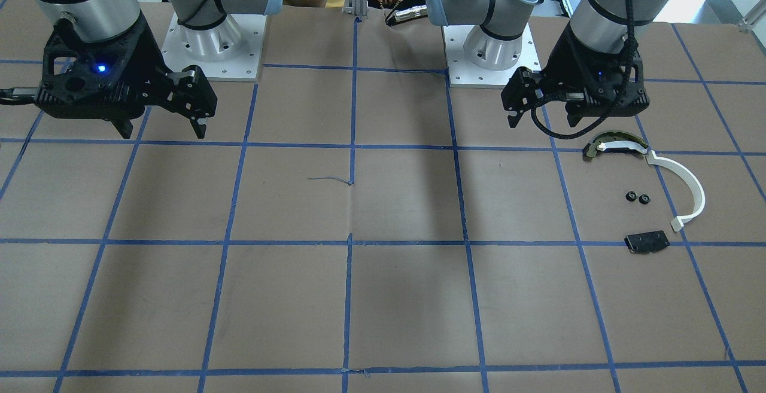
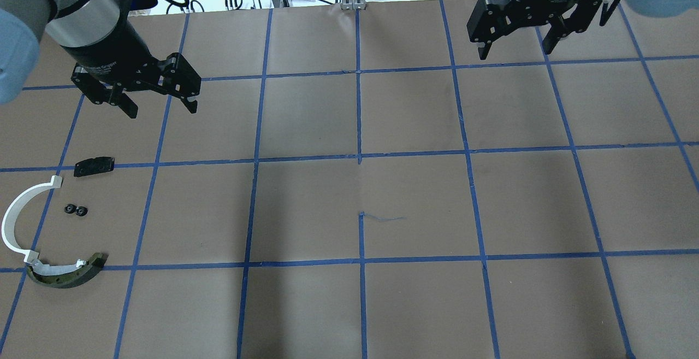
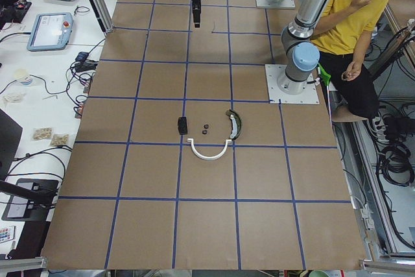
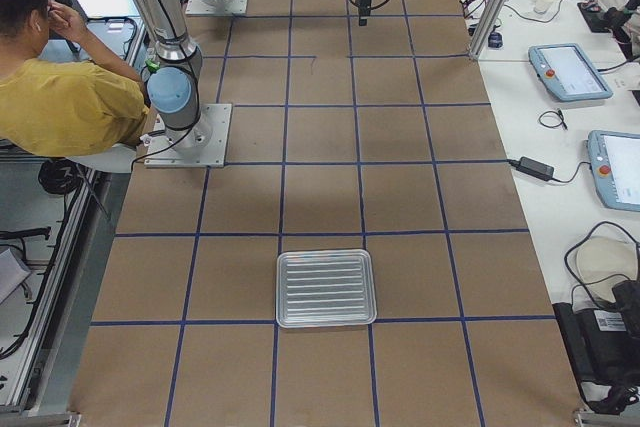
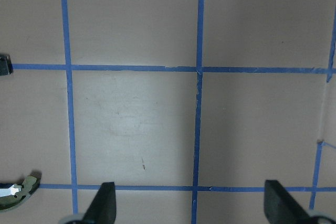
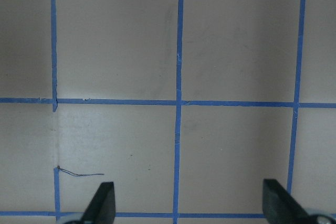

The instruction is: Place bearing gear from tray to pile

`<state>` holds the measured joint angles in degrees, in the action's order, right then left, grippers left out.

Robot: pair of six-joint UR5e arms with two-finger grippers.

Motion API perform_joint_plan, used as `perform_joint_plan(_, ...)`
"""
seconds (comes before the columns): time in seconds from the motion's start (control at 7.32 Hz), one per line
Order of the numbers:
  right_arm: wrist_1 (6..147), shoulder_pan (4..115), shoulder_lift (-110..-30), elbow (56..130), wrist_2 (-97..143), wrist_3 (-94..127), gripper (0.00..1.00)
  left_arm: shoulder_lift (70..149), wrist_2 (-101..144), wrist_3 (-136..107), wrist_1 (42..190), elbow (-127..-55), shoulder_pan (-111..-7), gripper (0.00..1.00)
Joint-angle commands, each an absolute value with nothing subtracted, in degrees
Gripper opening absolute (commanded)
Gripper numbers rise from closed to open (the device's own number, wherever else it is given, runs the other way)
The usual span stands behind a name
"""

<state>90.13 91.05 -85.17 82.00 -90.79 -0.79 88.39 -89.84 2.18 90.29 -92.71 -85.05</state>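
The left end effector [image 2: 162, 109] hangs spread and empty over the brown paper-covered table [image 2: 415, 200]. The right end effector [image 2: 514, 50] is spread too, holding nothing.

Near the left one lies the pile:
- a flat black rectangular plate [image 1: 647, 241]
- two small black round parts [image 1: 630, 196], probably the bearing gears, though they are too small to be sure
- a thin white curved strip [image 1: 698, 192]
- a dark-and-tan curved piece [image 1: 616, 143] touching that strip's end

The ribbed silver metal tray [image 4: 326, 255] sits well apart, towards the table's right end, with nothing in it that I can make out.

The risks as I judge them: a reach to the tray could close on nothing. A low pass by the left arm could knock the round parts rolling or scatter the pile.
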Motion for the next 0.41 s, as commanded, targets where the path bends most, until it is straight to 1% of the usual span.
perform_joint_plan(0.0, 90.2, 91.1, -85.2, 82.0, -90.8, -0.9, 1.0, 87.1, -89.7, 1.1, 90.4, -93.9, -85.1, 1.0)
perform_joint_plan(0.27, 90.3, 91.1, -85.2, 82.0, -90.8, -0.9, 1.0, 87.3, -89.7, 1.8, 90.4, -93.9, -85.1, 1.0)
